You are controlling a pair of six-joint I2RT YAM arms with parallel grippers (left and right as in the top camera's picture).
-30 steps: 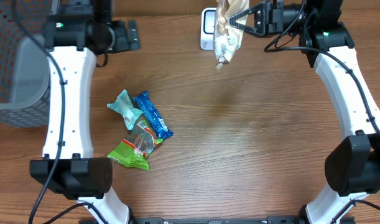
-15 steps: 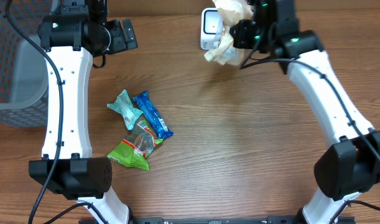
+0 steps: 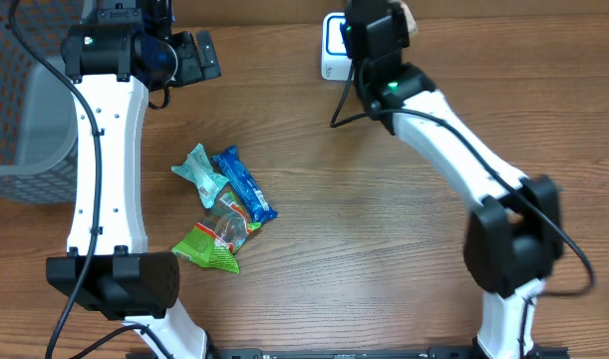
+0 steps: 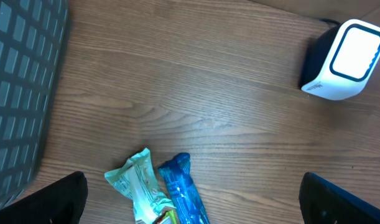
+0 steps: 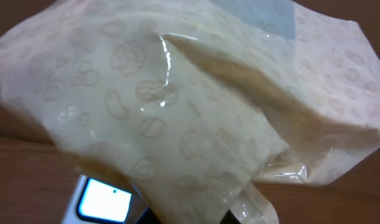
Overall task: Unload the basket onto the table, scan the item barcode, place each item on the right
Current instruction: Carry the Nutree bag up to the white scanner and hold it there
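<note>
In the right wrist view a cream printed snack bag (image 5: 177, 106) fills nearly the whole frame, and my right gripper (image 5: 196, 215) is shut on its lower edge. The white barcode scanner (image 5: 104, 202) shows its lit window just beneath the bag at lower left. From overhead, the right wrist (image 3: 372, 38) lies just right of the scanner (image 3: 333, 48), and only a corner of the bag (image 3: 407, 14) sticks out. My left gripper (image 3: 196, 55) hangs open and empty at the back left, with its dark fingertips (image 4: 56, 199) far apart.
Snack packets lie in a pile left of centre: teal (image 3: 199, 172), blue (image 3: 246, 185), green (image 3: 208, 249). A grey mesh basket (image 3: 25, 110) stands at the left edge. The left wrist view takes in the scanner (image 4: 342, 59) and the basket (image 4: 22, 93).
My right arm has swung left toward the scanner, turning the bag beside it. The left arm has stayed put.
</note>
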